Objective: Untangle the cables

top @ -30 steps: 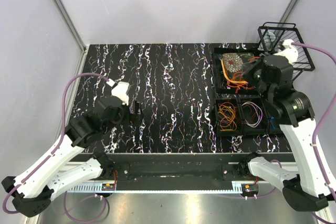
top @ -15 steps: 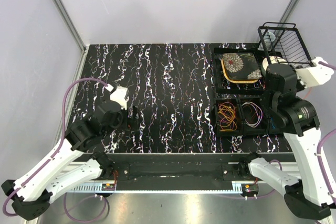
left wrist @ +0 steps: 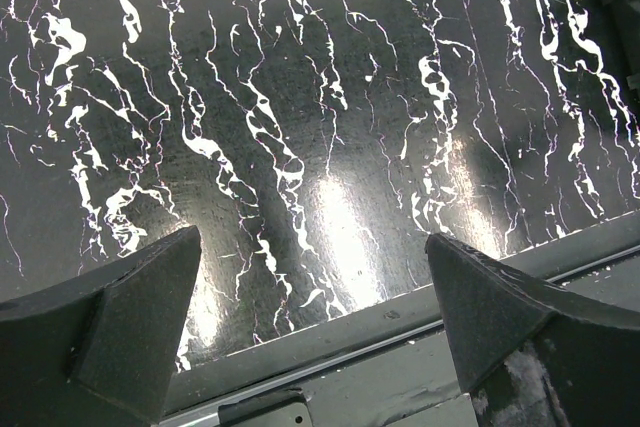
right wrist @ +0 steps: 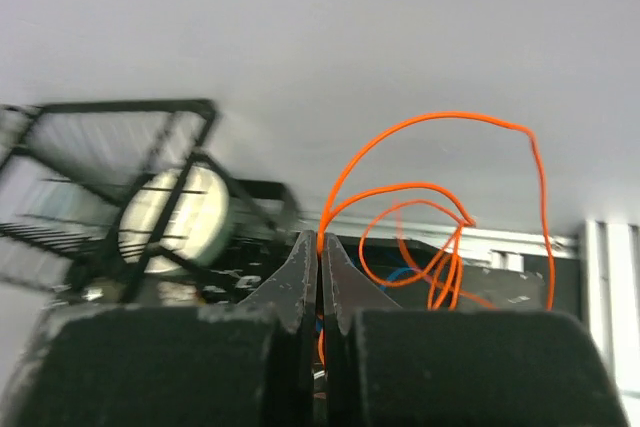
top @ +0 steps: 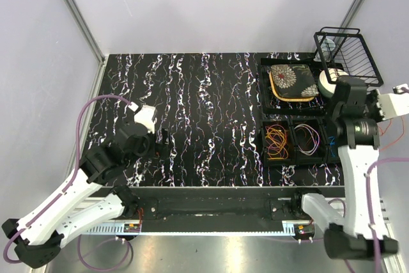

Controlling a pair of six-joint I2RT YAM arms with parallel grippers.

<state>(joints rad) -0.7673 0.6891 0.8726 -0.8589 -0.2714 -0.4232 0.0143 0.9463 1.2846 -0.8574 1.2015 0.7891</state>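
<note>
My right gripper (right wrist: 320, 242) is shut on a thin orange cable (right wrist: 440, 122), which rises from between the fingertips and hangs in several loops to the right. In the top view the right gripper (top: 388, 103) is raised off the table's right edge, beside the bins. The left gripper (left wrist: 310, 242) is open and empty, low over the black marbled table (left wrist: 300, 97) near its front edge; it also shows in the top view (top: 165, 142). Yellow-orange cables (top: 277, 140) and purple cables (top: 307, 137) lie in small black bins.
A black tray (top: 264, 87) at the back right holds a floral pouch (top: 292, 80). A black wire basket (top: 348, 52) stands at the far right corner, with a white roll (top: 329, 84) in front of it. The metal front rail (left wrist: 400, 347) runs under the left gripper.
My right arm swung from over the back tray to the right, past the table's edge, taking the orange cable tangle off the tray. The left arm has barely moved.
</note>
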